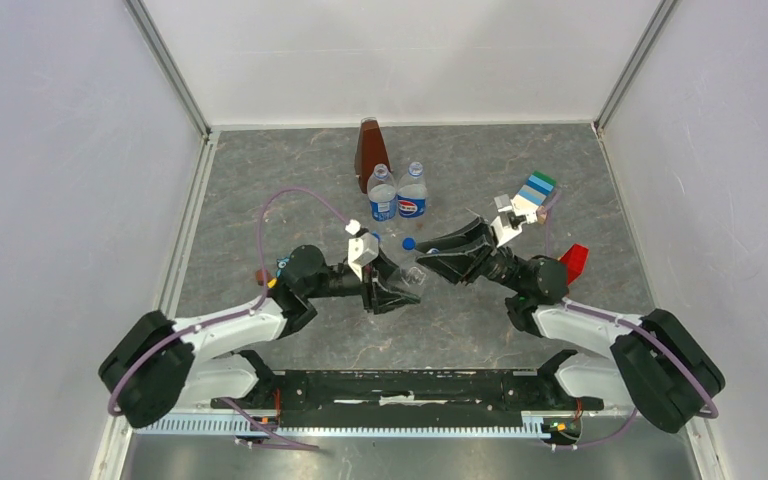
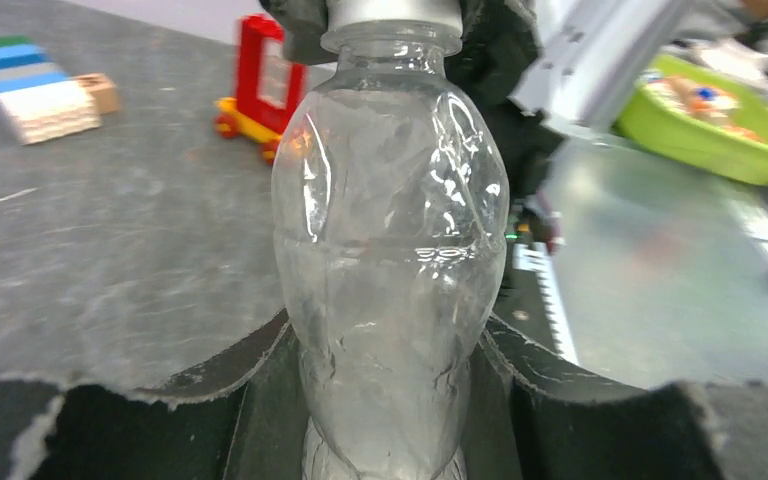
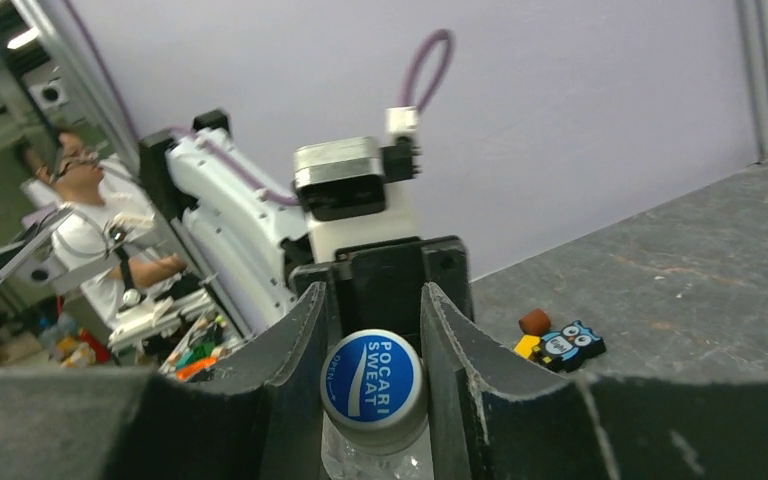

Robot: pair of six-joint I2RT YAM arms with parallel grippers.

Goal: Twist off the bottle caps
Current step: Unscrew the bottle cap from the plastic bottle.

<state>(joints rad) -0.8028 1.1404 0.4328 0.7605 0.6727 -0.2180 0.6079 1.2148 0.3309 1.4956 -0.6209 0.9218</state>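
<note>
- Plastic, clear and unlabelled, the small bottle is held up above the middle of the bench, tipped on its side with its neck pointing right.
- The left pincer is clamped on the bottle's lower body, one dark finger pressed against each side.
- The white cap, printed in blue, is on the bottle's neck.
- The right pincer is narrowed around that cap, with a finger touching each side of its rim.
- In the top view the two pincers meet tip to tip, the left arm reaching in from the left and the right arm from the right.
- A blue cap lies loose on the bench just beyond the held bottle.
- The two labelled bottles stand upright side by side farther back, touching or nearly so.
- A brown pyramid stands just behind them.
- A striped block lies at the far right.
- An owl toy lies on the bench beyond the left arm.
</note>
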